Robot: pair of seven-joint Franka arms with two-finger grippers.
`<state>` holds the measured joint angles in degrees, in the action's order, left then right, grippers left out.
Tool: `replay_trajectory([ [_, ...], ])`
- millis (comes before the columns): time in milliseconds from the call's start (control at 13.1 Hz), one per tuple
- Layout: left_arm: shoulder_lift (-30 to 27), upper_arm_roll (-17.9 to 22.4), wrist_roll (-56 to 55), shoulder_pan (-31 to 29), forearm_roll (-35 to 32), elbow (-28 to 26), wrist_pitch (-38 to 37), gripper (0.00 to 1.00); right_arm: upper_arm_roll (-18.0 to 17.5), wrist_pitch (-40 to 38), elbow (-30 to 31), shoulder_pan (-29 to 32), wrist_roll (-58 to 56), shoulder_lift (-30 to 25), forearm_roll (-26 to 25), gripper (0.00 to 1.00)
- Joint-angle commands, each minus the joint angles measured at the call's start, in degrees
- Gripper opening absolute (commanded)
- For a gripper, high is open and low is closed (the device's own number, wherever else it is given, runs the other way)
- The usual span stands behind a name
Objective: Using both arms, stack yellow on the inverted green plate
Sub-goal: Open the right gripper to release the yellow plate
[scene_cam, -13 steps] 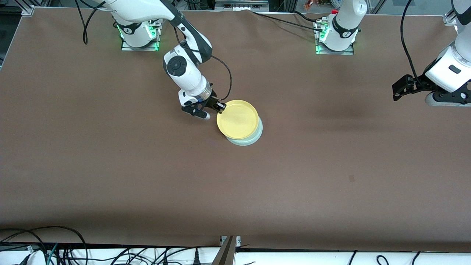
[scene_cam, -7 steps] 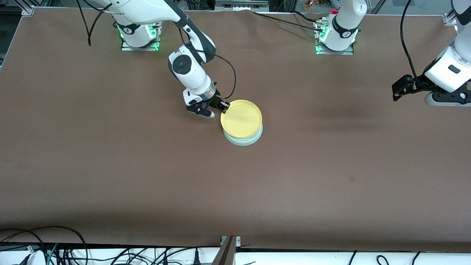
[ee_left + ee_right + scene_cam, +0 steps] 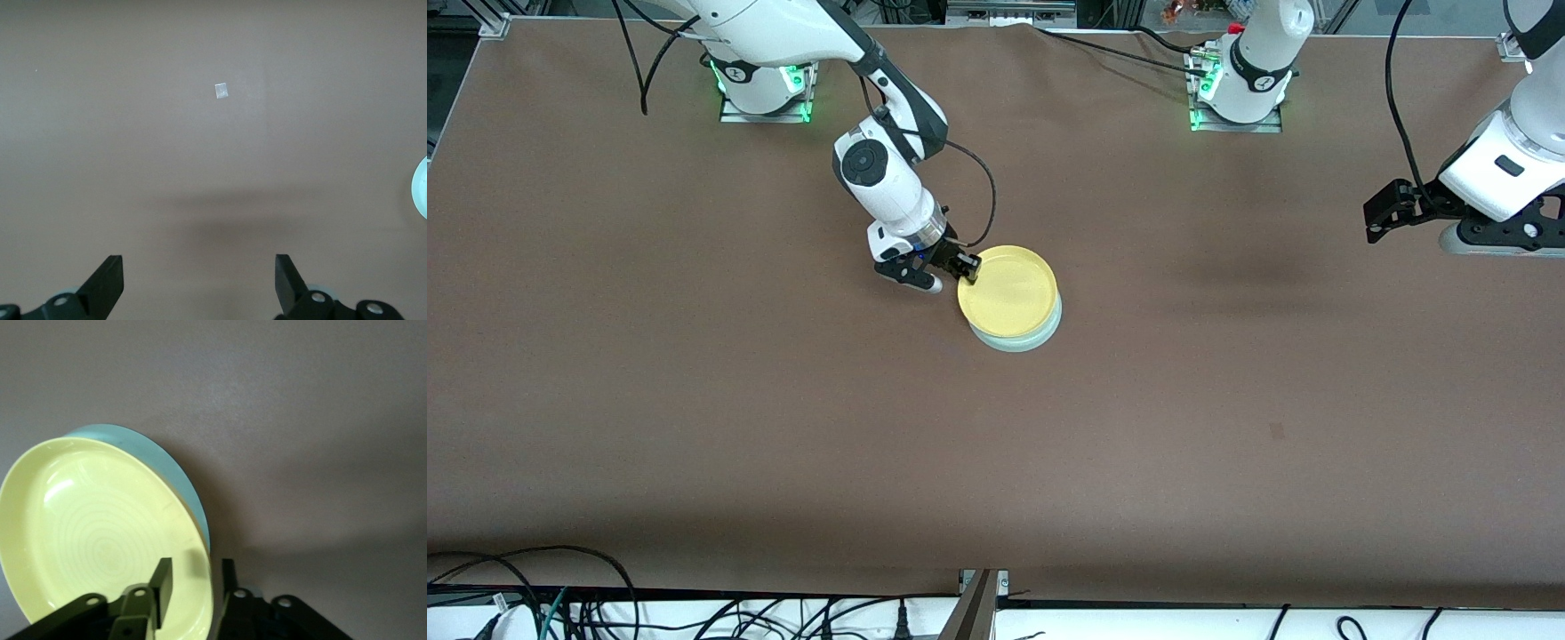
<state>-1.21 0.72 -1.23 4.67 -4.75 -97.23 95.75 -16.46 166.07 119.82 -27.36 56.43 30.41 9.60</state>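
Observation:
The yellow plate lies right way up on the inverted green plate at mid-table. The green shows as a crescent on the side nearer the front camera. My right gripper is at the yellow plate's rim on the right arm's side, opening, with one finger inside the rim and one outside. The right wrist view shows the yellow plate, the green plate under it and my right gripper. My left gripper waits open and empty over bare table at the left arm's end; it also shows in the left wrist view.
The brown table spreads wide around the stack. A small dark mark lies nearer the front camera toward the left arm's end. A small pale speck lies on the table in the left wrist view. Cables hang along the front edge.
My right gripper moved the yellow plate toward the left arm's end, over the green plate, and lowered it onto it. The left gripper shifted slightly.

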Motion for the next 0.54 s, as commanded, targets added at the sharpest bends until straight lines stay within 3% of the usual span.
replay_trajectory([
  [0, -1.2, -0.3, -1.0, 0.2, -1.8, -0.8, 0.5, 1.0, 0.6, -2.0, -1.3, -0.4, 0.4, -0.3, -0.7, 1.0],
  [306, -0.4, -0.3, -1.1, 0.2, -1.8, -0.2, 1.0, 1.0, 4.4, -26.2, -2.6, -0.4, 0.3, -13.5, -1.3, 1.0],
  [460, 0.9, -0.3, -1.5, 0.2, -1.8, 1.8, 0.8, 1.0, 6.9, -34.5, -5.1, -0.4, 0.0, -17.1, -5.2, 1.0],
])
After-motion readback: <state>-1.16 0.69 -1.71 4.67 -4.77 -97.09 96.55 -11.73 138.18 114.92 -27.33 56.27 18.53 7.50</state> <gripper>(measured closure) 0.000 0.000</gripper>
